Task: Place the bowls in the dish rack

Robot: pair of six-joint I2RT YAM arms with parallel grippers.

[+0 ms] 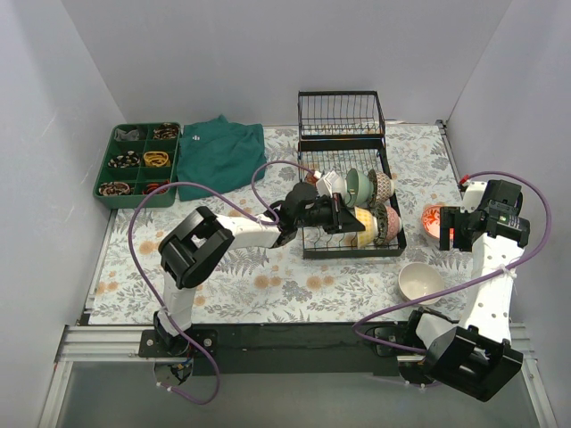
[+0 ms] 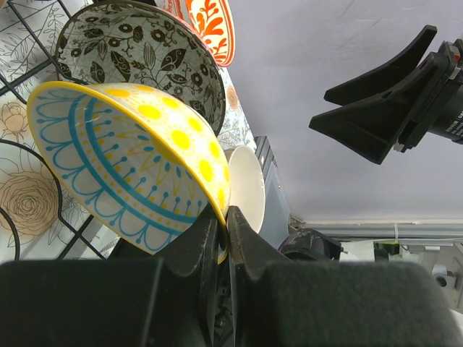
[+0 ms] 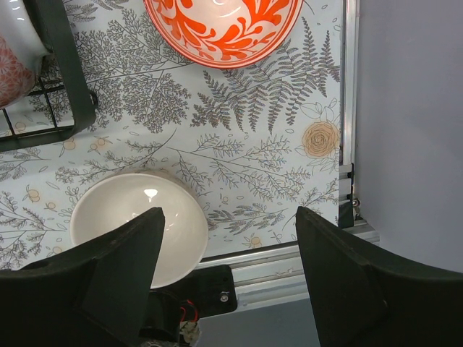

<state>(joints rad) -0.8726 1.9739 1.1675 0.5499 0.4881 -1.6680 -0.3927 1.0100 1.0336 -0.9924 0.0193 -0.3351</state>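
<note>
The black wire dish rack point(image 1: 308, 234) stands mid-table with several bowls on edge in it, among them a pale green one point(image 1: 355, 185) and a brown-patterned one point(image 1: 382, 185). My left gripper point(image 1: 344, 217) is shut on the rim of the yellow-sun bowl point(image 1: 365, 228) and holds it on edge in the rack's front row next to the black-white leaf bowl point(image 1: 386, 223). In the left wrist view the jaws point(image 2: 228, 217) pinch the yellow bowl point(image 2: 130, 152). My right gripper point(image 1: 451, 229) hangs open and empty over the red-orange bowl point(image 1: 432, 218). The plain cream bowl point(image 1: 419, 281) sits on the mat.
In the right wrist view the open gripper point(image 3: 228, 231) hangs between the cream bowl point(image 3: 137, 220) and the table's right edge, with the red-orange bowl point(image 3: 224, 22) and a rack corner point(image 3: 65, 79) beyond. A green compartment tray point(image 1: 105, 166) and a green cloth point(image 1: 219, 152) lie back left.
</note>
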